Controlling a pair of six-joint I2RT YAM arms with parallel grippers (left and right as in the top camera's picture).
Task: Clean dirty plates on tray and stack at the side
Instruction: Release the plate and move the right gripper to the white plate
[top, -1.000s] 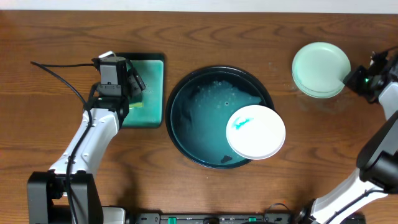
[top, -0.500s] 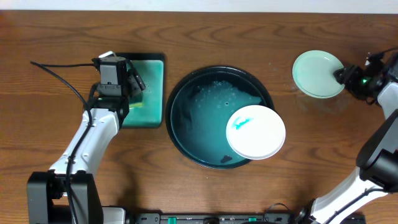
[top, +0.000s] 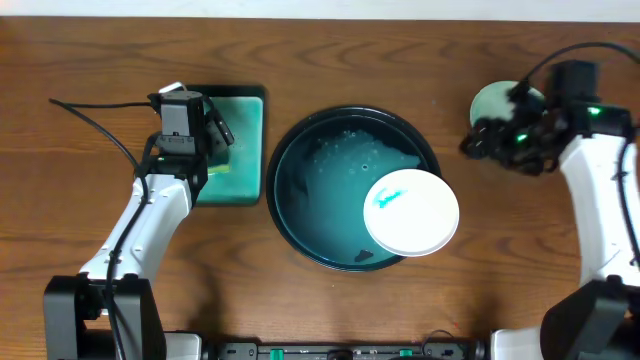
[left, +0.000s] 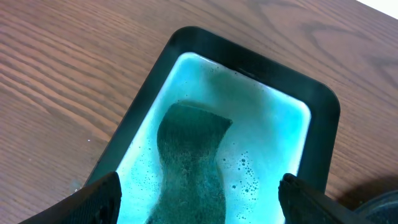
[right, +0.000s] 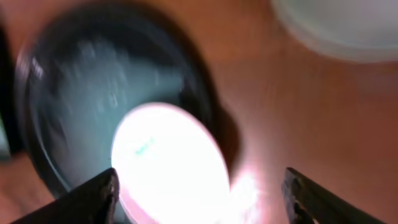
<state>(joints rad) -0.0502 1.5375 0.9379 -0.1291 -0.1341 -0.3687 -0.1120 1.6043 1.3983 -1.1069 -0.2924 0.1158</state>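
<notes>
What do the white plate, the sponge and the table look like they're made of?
The white plate looks like smooth plastic or melamine, thin-rimmed; ceramic is possible. The sponge is coarse dark green scouring fibre, fuzzy and wet with suds. The table shows brown wood grain, solid or laminate.
</notes>
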